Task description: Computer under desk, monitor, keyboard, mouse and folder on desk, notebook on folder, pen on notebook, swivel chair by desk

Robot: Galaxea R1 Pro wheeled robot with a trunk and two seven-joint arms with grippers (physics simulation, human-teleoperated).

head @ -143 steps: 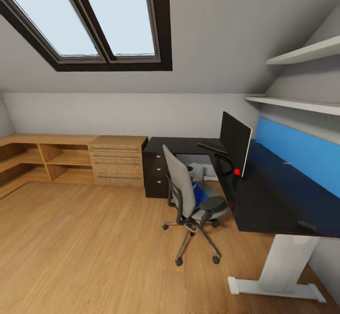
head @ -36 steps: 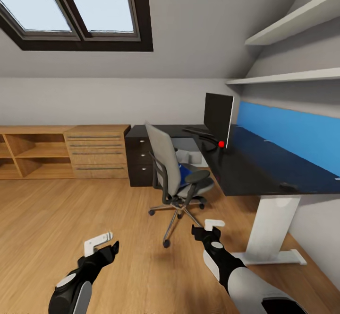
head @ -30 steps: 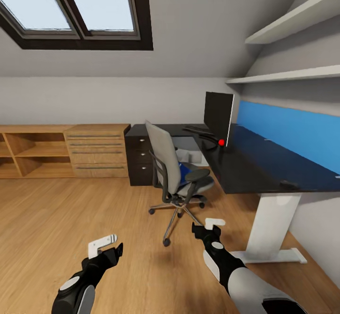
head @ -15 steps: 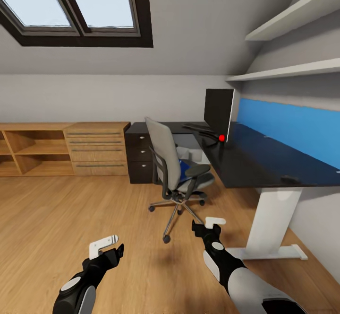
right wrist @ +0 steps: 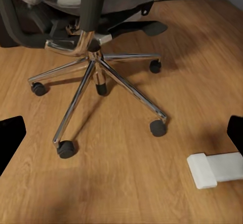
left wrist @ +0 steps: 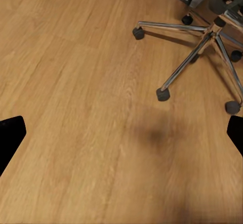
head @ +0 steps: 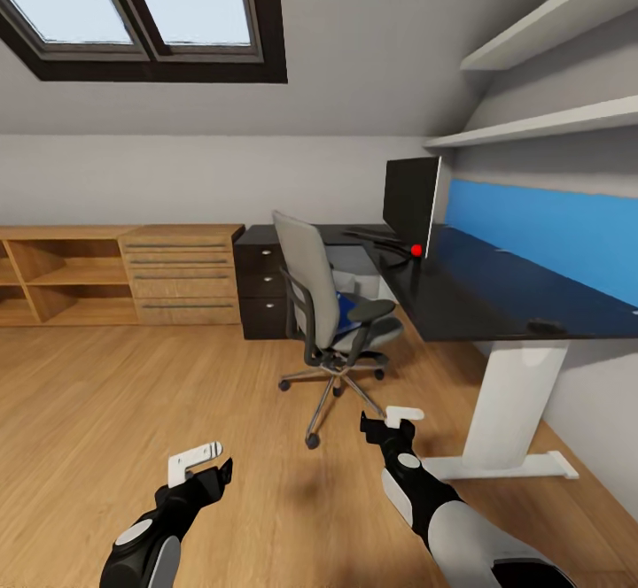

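both end effectors, left and right, hang spread and empty; nudging the swivel chair could roll it, sliding off the folder.

Long black L-shaped worktop along the blue-panelled wall, bearing the monitor upright toward its far end, a flat dark keyboard just beside it, and a small dark object, too small to identify, near the close edge. Light wooden floor below, carrying the swivel chair on its chrome five-star base just beside the worktop, the worktop's white leg, the dark drawers, and a light wooden drawer unit with open shelving against the far wall.
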